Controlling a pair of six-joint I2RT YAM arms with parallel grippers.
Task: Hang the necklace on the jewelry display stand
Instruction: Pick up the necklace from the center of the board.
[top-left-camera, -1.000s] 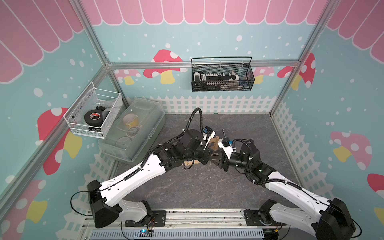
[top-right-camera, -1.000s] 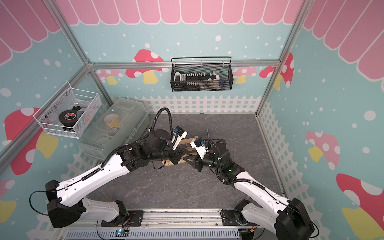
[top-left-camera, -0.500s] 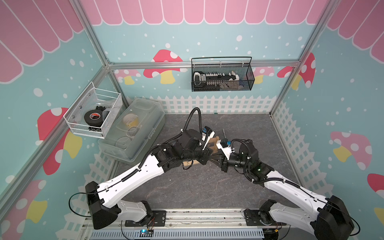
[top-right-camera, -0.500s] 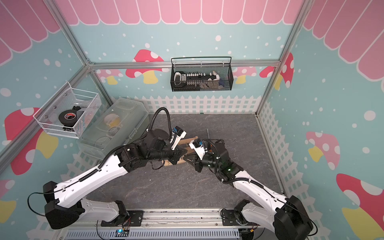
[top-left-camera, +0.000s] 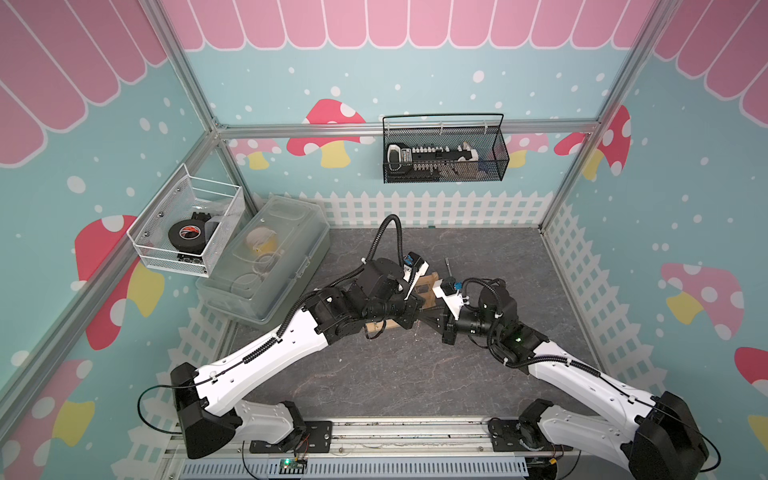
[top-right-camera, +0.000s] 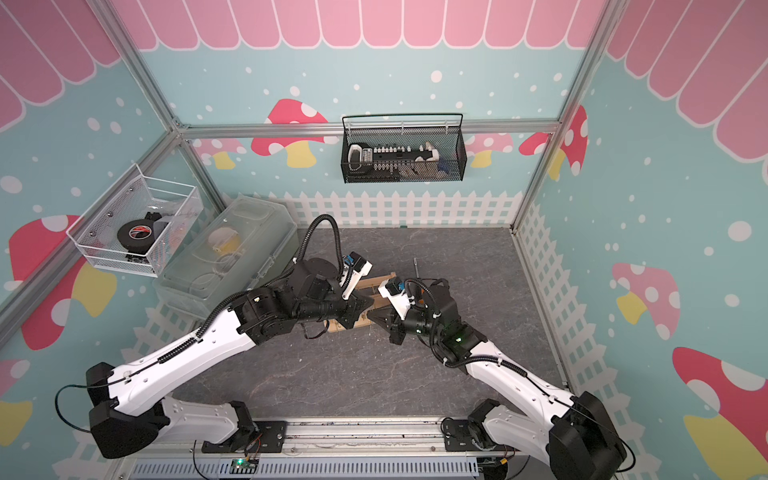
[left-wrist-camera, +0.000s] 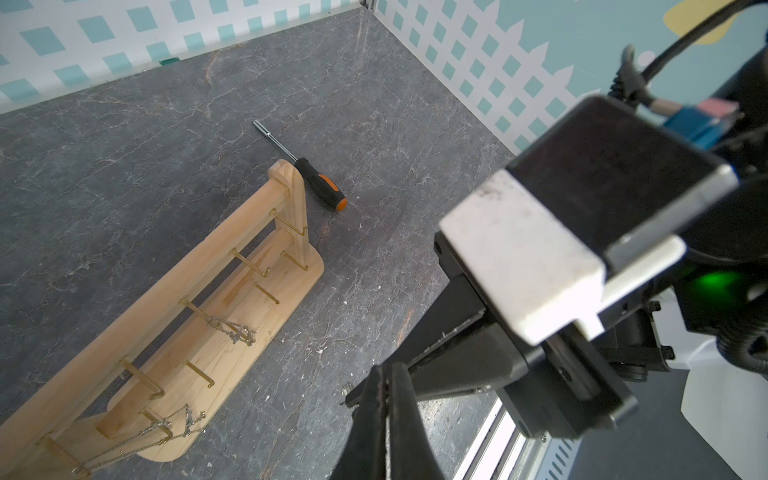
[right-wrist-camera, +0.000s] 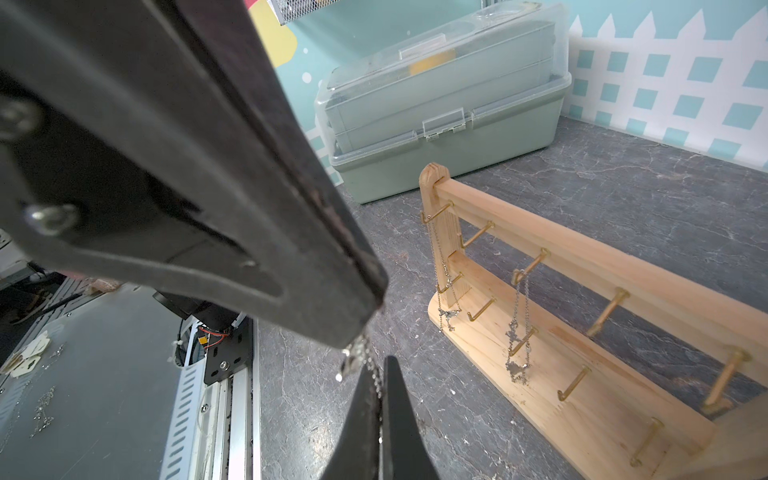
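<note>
Both top views: the arms meet tip to tip just before the jewelry display stand (top-left-camera: 431, 279). Left wrist: the left gripper (left-wrist-camera: 385, 374) is pinched tight. Right wrist: the right gripper (right-wrist-camera: 379, 368) has just clamped onto the necklace (right-wrist-camera: 360, 351) dangling from the left one, clear of every peg; a handover, I'd say.
</note>
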